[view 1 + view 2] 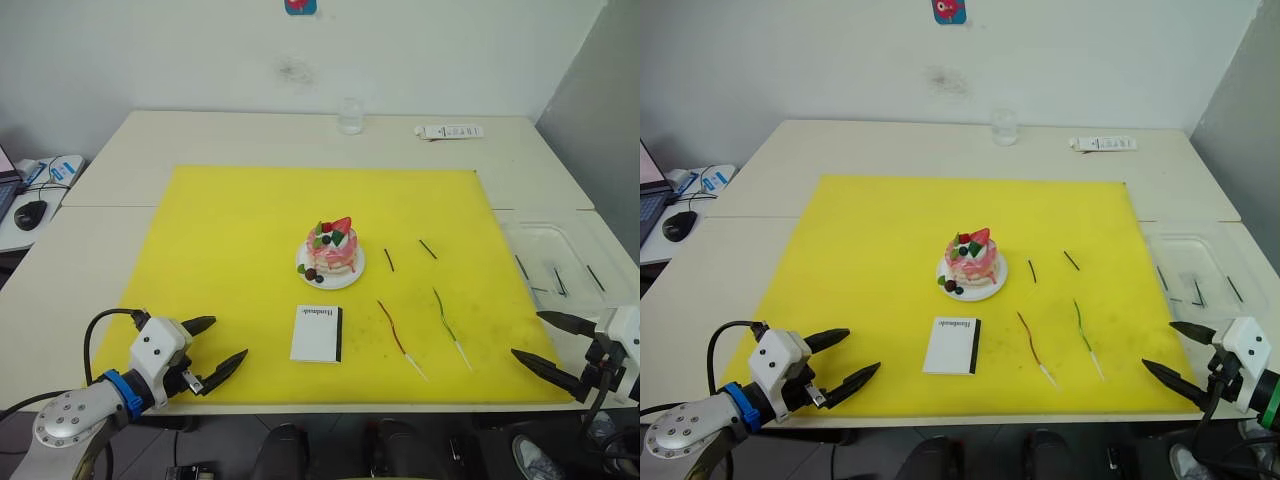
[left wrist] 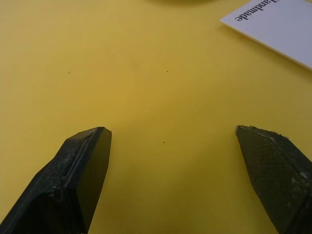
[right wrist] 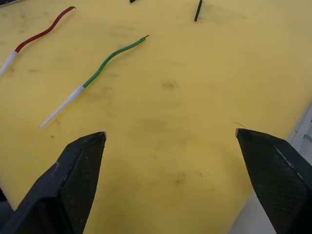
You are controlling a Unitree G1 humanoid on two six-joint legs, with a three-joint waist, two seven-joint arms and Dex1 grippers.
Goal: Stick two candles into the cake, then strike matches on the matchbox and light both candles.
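- A yellow mat [image 1: 230, 250] covers the middle of a pale table [image 1: 250, 135]; a clear drinking glass [image 1: 350, 116] and a white remote control [image 1: 450, 131] stand near the far edge, well apart from the work.
- A clear plastic tray [image 1: 560, 255] lies beside the mat on the robot's right, holding a few short dark sticks.
- On the robot's left, a computer mouse [image 1: 31, 213] rests on a side desk.
- The cake [image 1: 332, 248] sits on its small white plate [image 1: 345, 277] near the mat's centre, with no candle stuck in it.
- The matchbox [image 1: 317, 333] lies flat just in front of the cake, black strip on its right edge.
- 2 matches [image 1: 389, 260] lie on the mat to the right of the cake, apart from each other.
- The red candle [image 1: 396, 335] and the green candle [image 1: 448, 325] lie side by side, not touching, right of the matchbox, pale ends toward the robot.
- The left gripper [image 1: 220, 348] hovers low over the mat's near left corner, fingers spread wide, holding nothing.
- The right gripper [image 1: 548, 342] hangs at the mat's near right edge, fingers parted and empty, the green candle nearest it.
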